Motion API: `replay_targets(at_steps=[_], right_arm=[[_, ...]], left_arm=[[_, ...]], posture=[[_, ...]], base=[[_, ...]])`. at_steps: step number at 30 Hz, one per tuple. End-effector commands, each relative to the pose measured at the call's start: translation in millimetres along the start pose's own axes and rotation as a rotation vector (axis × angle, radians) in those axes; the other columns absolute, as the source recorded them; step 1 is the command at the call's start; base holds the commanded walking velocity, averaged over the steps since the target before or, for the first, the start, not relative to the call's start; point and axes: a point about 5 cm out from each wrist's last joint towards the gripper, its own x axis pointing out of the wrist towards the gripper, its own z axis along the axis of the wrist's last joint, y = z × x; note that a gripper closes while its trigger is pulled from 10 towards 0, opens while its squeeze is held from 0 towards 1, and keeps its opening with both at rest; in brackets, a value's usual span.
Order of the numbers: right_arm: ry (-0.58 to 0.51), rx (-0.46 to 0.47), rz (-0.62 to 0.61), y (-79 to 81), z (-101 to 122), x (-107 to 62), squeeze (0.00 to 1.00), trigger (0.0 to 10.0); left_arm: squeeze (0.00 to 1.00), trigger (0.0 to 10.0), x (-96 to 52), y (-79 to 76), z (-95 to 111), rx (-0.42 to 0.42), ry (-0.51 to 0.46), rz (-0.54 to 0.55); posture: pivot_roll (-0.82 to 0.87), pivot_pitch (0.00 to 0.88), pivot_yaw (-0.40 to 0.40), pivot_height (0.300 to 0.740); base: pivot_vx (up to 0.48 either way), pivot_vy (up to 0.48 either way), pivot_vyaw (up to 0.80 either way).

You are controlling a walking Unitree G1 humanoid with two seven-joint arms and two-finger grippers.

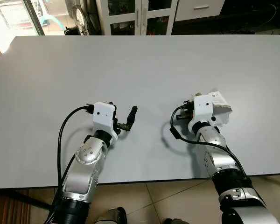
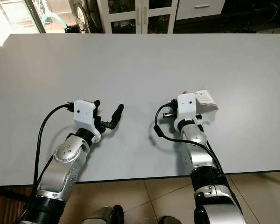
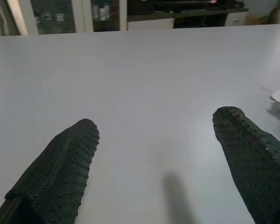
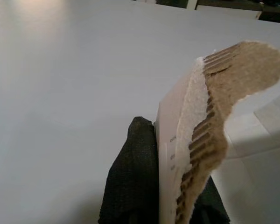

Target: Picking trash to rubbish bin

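Observation:
A torn piece of white cardboard trash (image 1: 220,106) with a brown corrugated edge (image 4: 210,126) is held up above the right side of the grey table (image 1: 130,65). My right gripper (image 4: 172,205) is shut on this cardboard, one black finger (image 4: 133,177) pressed against its white face. My left gripper (image 1: 126,119) hovers low over the bare tabletop at the near left, open, its two black fingertips (image 3: 72,154) spread wide with nothing between them.
Beyond the table's far edge stand a white glass-door cabinet (image 1: 137,16), a fan (image 1: 79,18) and a dark unit at the right. The near table edge (image 1: 130,182) runs above the tiled floor.

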Motion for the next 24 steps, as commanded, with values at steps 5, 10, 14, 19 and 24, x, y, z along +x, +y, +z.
replay_targets(at_steps=[5,10,14,19,24], right_arm=[[0.001,0.008,-0.023,-13.5,-3.6,-5.8,0.00,0.0],[-0.010,0.004,-0.017,-18.4,-0.6,-8.2,0.00,0.0],[-0.063,-0.027,-0.036,-26.9,12.8,-13.2,0.00,0.0],[-0.116,-0.067,-0.057,-34.2,25.2,-23.0,0.00,0.0],[-0.183,-0.103,-0.105,-44.9,42.4,-42.7,0.00,0.0]], left_arm=[[0.00,10.0,-6.4,-2.1,2.2,-0.035,-0.009,-0.086],[0.00,10.0,-8.0,-4.1,1.4,-0.028,-0.002,-0.118],[0.00,10.0,-8.7,-2.7,3.4,-0.030,-0.004,-0.127],[0.00,10.0,-10.6,-1.3,5.8,-0.035,-0.007,-0.135],[0.00,10.0,-13.5,-1.7,6.7,-0.047,-0.004,-0.150]], posture=[[0.02,0.110,0.021,0.740],[0.02,0.107,0.023,0.740],[0.02,0.106,0.022,0.740],[0.01,0.105,0.021,0.740],[-0.01,0.106,0.023,0.740]], base=[[0.000,0.000,0.00],[0.000,0.000,0.00],[0.000,0.000,0.00],[0.000,0.000,0.00],[0.000,0.000,0.00]])
